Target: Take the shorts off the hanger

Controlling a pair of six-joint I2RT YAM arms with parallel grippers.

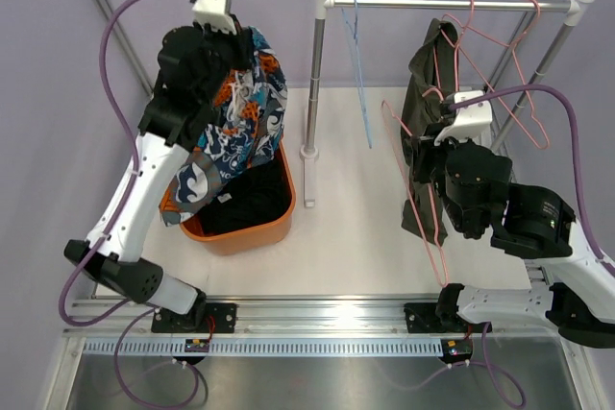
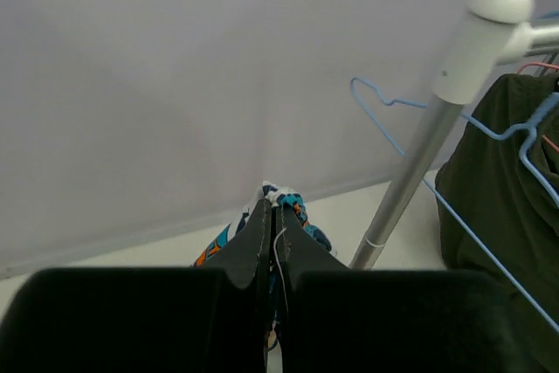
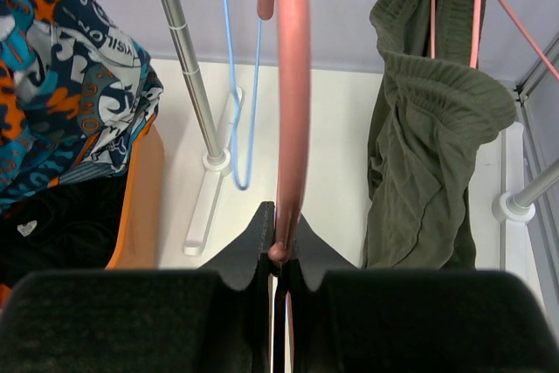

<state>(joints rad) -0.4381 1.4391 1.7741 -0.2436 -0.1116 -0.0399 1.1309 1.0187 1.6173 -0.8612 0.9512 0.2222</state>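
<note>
While the left end effector (image 2: 272,211) is pinched shut on a fold of the patterned shorts (image 1: 240,122), that garment hangs below it over the orange basket (image 1: 259,232), where the black shorts (image 1: 250,199) already lie. The right end effector (image 3: 278,216) is closed narrow on the thin wire of a pink hanger (image 3: 292,85). The olive shorts (image 3: 419,128), the last pair on the rail (image 1: 432,5), drape just to its right over pink wire; whether this is the same hanger I cannot tell. An empty blue hanger (image 1: 363,84) dangles to its left. The main risk seems to sit on the right. The wire is smooth, round and slim, so it could slip or twist between the fingers, and a pull on it may swing the whole hanger rather than free the cloth. The olive fabric looks thick and soft, with a gathered, ribbed waistband bunched over the wire, which could snag as it slides. On the left, the patterned cloth is light, limp and wider than the basket's mouth. Released off-centre, part of it may spill over the rigid plastic rim onto the surface (image 1: 356,237), and its white drawstring could catch on the fingers.
</note>
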